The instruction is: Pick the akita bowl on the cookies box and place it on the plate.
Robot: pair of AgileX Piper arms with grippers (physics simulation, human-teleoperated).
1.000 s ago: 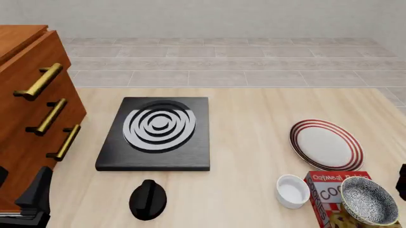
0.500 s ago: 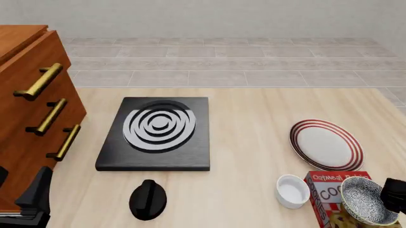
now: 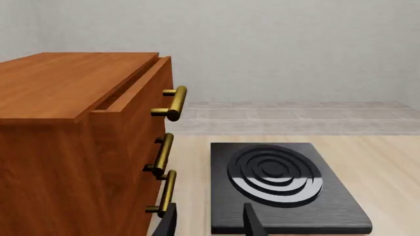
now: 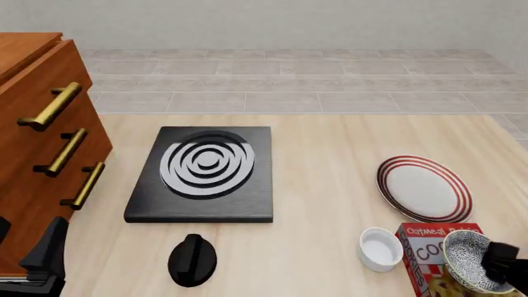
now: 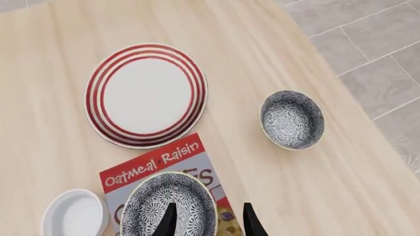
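**Ana:** Since the earlier frames the right gripper point(image 4: 505, 265) has slid in from the table's right edge and now overlaps the right rim of the small black-and-white speckled akita bowl point(image 4: 476, 260).

**Ben:** Where does the bowl sit?

**Ana:** On top of the red and white cardboard cookies box point(image 4: 433, 252), near the front right corner of the table. The wrist view shows the right rim of the bowl between the two spread fingers point(image 5: 169, 221), nothing clamped yet.

**Ben:** And the target?

**Ana:** The round white plate point(image 4: 425, 188) with dark red rings lies just beyond the box, so the carry should run forward and slightly left. A second speckled bowl point(image 5: 292, 119) lies on the table right of the plate; a plain white bowl point(image 4: 380, 249) sits left of the box.

**Ben:** The left gripper point(image 3: 208, 223)?

**Ana:** Fingers apart, empty, far off by the wooden drawer cabinet point(image 3: 78, 147) and black stove plate point(image 3: 284, 184). The right arm is clearly nearer.
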